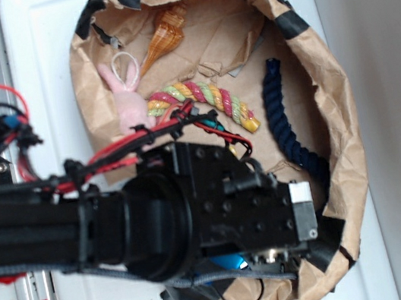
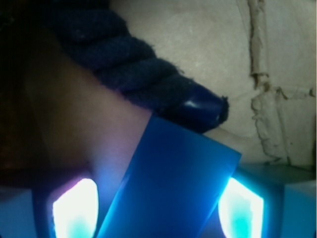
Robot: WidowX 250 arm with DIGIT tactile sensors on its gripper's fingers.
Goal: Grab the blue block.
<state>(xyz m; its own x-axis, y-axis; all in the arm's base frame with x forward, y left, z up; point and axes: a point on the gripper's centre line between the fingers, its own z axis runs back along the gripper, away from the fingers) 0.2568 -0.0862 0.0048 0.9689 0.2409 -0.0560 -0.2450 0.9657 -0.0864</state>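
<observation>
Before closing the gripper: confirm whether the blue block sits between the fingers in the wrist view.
Yes, the blue block lies between the two glowing fingers, beside the navy rope.

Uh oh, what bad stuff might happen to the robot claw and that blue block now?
1. The smooth sky-blue rectangular block sits tilted between the glowing fingers of the gripper; it might twist or slip out.
2. The dark navy twisted rope ends right at the block's top corner, so it might snag or get dragged along.
3. The crumpled brown paper wall is close beside the arm and might get bumped.
</observation>
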